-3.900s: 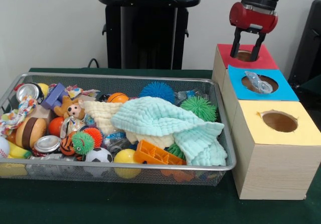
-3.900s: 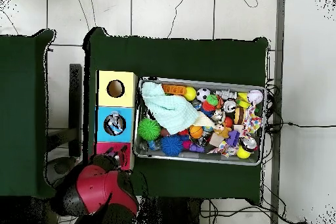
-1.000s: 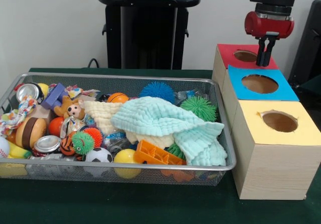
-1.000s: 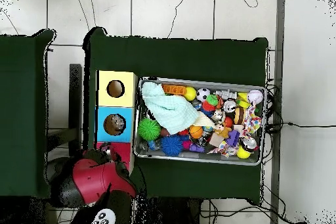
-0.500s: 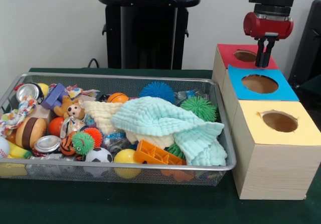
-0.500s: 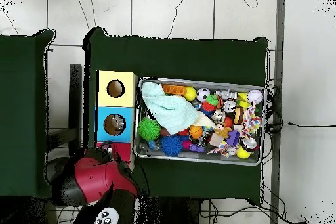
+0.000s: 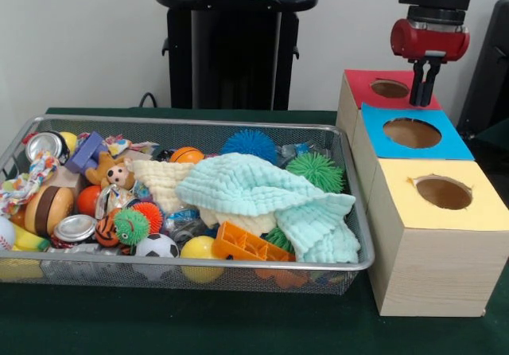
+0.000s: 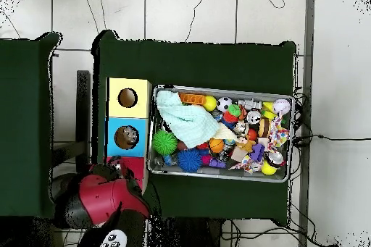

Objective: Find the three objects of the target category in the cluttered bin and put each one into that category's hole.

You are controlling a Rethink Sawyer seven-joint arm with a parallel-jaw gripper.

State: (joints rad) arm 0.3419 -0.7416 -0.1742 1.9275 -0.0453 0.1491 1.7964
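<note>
Beside one wire bin (image 7: 350,263), three boxes (image 7: 433,236), three holes.

Nothing to read anywhere here, folks. No word, number or brand can be made out in either view. The silver drink cans (image 7: 74,228) at the left end of the wire mesh bin (image 7: 199,275) show only bare lids. The three wooden boxes on the right, topped red (image 7: 362,92), blue (image 7: 453,144) and yellow (image 7: 485,208), carry plain coloured paper with no lettering. The black-and-white soccer ball (image 7: 157,246) near the front has just its patches. From overhead, a small white disc with dark dots (image 8: 112,240) sits on the arm at the bottom edge, too small to read.
</note>
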